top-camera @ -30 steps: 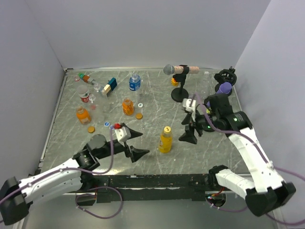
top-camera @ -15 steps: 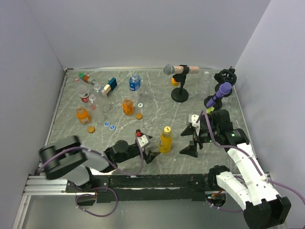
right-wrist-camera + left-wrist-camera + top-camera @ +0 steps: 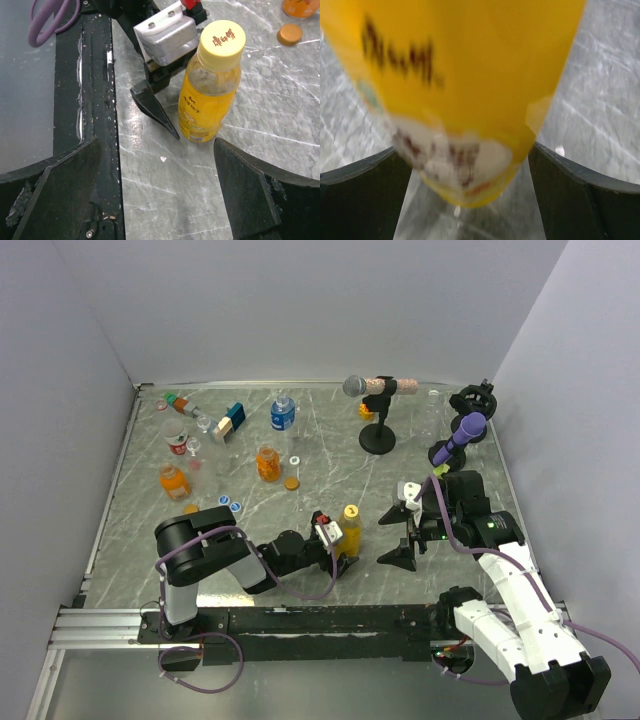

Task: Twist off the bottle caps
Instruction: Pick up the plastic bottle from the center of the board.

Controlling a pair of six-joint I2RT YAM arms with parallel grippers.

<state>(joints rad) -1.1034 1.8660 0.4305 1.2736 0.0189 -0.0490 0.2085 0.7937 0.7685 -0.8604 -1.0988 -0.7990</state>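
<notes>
A tall yellow bottle (image 3: pixel 347 537) with a yellow cap (image 3: pixel 350 511) on it stands upright near the front middle. My left gripper (image 3: pixel 343 551) lies low and is open. One finger stands on each side of the bottle's base (image 3: pixel 465 100). My right gripper (image 3: pixel 395 537) is open and empty, just right of the bottle. From it I see the bottle (image 3: pixel 206 102), its cap (image 3: pixel 222 41) and one left finger (image 3: pixel 155 107). Two squat orange bottles (image 3: pixel 268 462) (image 3: pixel 174 481) and a clear blue-label bottle (image 3: pixel 283 413) stand farther back.
Loose caps lie on the table: orange (image 3: pixel 292 482) (image 3: pixel 191 510), blue (image 3: pixel 223 501) and white (image 3: pixel 295 460). A clear red-label bottle (image 3: pixel 179 445) and toy blocks (image 3: pixel 230 420) sit back left. A microphone on a stand (image 3: pixel 377 435) and a purple microphone (image 3: pixel 462 435) stand back right.
My left arm has swung right and dropped low, and its open gripper now straddles the yellow bottle. My right gripper drew back towards the front edge and then held still.
</notes>
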